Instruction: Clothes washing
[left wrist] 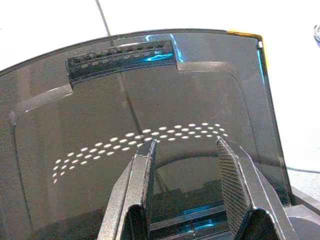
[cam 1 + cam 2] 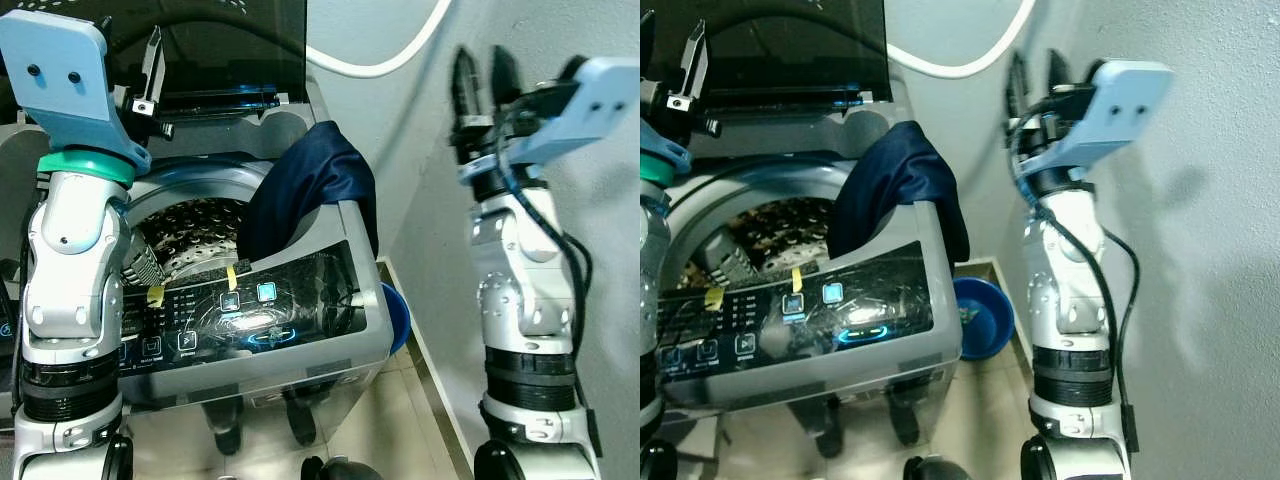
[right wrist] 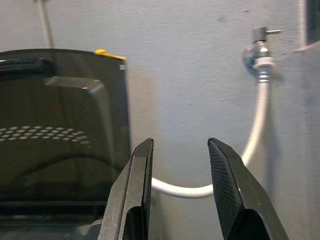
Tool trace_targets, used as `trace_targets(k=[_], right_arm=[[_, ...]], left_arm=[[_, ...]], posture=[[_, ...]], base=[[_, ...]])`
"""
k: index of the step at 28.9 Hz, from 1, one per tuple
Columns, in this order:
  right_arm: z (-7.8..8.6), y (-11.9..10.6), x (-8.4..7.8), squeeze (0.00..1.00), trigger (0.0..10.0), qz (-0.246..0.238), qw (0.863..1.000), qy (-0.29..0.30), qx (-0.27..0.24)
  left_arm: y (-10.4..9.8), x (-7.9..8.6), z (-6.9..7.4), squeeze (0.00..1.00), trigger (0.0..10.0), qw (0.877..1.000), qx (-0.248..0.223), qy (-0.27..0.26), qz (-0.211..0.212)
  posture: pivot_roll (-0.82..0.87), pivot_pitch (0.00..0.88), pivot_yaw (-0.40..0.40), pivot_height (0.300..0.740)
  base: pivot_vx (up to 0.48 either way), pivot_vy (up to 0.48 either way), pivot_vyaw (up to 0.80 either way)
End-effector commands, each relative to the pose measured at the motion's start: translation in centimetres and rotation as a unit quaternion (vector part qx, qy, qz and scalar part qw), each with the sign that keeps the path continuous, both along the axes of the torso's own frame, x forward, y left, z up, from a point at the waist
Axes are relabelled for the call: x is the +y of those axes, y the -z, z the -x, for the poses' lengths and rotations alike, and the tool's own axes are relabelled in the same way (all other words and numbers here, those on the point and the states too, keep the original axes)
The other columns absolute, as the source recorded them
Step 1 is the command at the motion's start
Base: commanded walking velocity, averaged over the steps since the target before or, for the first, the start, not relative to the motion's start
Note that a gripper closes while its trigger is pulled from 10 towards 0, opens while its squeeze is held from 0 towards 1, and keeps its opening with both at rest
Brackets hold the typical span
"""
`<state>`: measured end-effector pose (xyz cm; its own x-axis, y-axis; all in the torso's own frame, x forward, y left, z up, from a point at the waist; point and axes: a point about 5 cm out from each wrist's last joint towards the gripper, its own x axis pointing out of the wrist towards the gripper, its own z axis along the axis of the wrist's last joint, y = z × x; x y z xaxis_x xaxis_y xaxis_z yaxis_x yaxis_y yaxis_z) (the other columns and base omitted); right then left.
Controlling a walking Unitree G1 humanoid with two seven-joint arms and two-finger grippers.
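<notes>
A grey top-loading washing machine (image 2: 330,340) stands before me with its dark lid (image 2: 230,45) raised. A dark blue garment (image 2: 305,185) hangs over the drum's right rim, half inside, half draped down the side. The steel drum (image 2: 185,235) is visible inside. My left gripper (image 2: 152,75) is raised at the lid's lower edge, open and empty, pointing at the lid (image 1: 150,100). My right gripper (image 2: 482,75) is held up to the right of the machine, open and empty, facing the wall and a white hose (image 3: 257,130).
The lit control panel (image 2: 240,315) faces me. A blue basin (image 2: 980,318) lies on the tiled floor right of the machine. A grey wall (image 2: 1200,240) runs close along my right arm. A tap (image 3: 257,42) with the hose is on the back wall.
</notes>
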<state>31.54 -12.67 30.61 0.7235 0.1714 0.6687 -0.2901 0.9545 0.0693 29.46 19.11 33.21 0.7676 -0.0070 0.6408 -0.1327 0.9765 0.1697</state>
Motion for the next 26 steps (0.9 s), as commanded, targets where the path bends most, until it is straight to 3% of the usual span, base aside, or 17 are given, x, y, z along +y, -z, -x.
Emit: trace_targets(k=[1,13,26], right_arm=[[0.37,-0.18,0.29,0.00,10.0,0.003,1.000,-0.011,-0.009],[0.10,-0.68,0.22,0.00,10.0,0.017,0.999,-0.030,-0.011],[-0.22,-0.24,0.35,0.00,10.0,0.030,0.999,-0.021,0.002]], left_arm=[[-0.12,0.18,-0.03,0.00,10.0,1.000,0.001,-0.004,0.005],[-0.25,-0.47,-0.22,0.00,10.0,1.000,-0.010,-0.003,0.017],[-0.24,-0.32,-0.33,0.00,10.0,1.000,-0.007,-0.004,0.015]], posture=[[0.06,0.010,0.009,0.740],[0.03,0.000,-0.018,0.740],[0.03,0.010,-0.014,0.740]], base=[[0.000,0.000,0.00],[0.000,0.000,0.00],[-0.318,0.000,0.00]])
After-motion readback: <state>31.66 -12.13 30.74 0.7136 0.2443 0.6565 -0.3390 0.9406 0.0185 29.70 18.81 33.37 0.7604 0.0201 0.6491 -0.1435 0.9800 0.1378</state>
